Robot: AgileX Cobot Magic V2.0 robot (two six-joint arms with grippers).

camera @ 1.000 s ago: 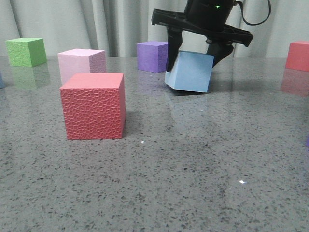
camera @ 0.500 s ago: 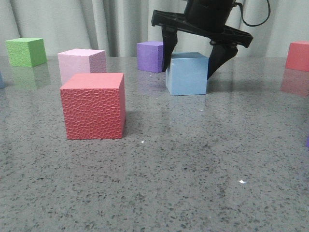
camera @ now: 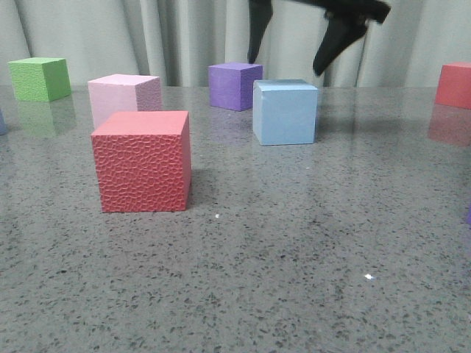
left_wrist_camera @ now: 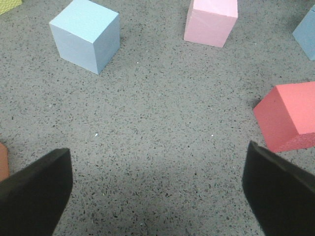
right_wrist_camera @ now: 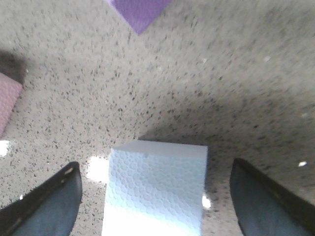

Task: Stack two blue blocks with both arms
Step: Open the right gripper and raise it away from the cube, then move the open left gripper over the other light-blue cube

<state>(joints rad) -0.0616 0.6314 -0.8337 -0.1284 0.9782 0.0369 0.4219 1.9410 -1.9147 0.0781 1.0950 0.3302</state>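
One pale blue block (camera: 285, 112) stands flat on the table, in front of the purple cube (camera: 233, 85). My right gripper (camera: 285, 66) hangs open just above it, its fingers clear of the block. In the right wrist view the block (right_wrist_camera: 156, 189) lies between the spread fingers (right_wrist_camera: 54, 196) without touching them. The other blue block (left_wrist_camera: 86, 34) shows in the left wrist view, on the table, well ahead of my open, empty left gripper (left_wrist_camera: 156, 150). The front view shows only a blue sliver of it (camera: 2, 121) at the left edge.
A red cube (camera: 143, 160) stands in the near left, a pink cube (camera: 124, 98) behind it, a green cube (camera: 40, 78) at the far left and another red cube (camera: 453, 84) at the far right. A curtain closes the back.
My right gripper opened and let go of the blue block, which went from tilted to flat on the table. The gripper then rose above it.
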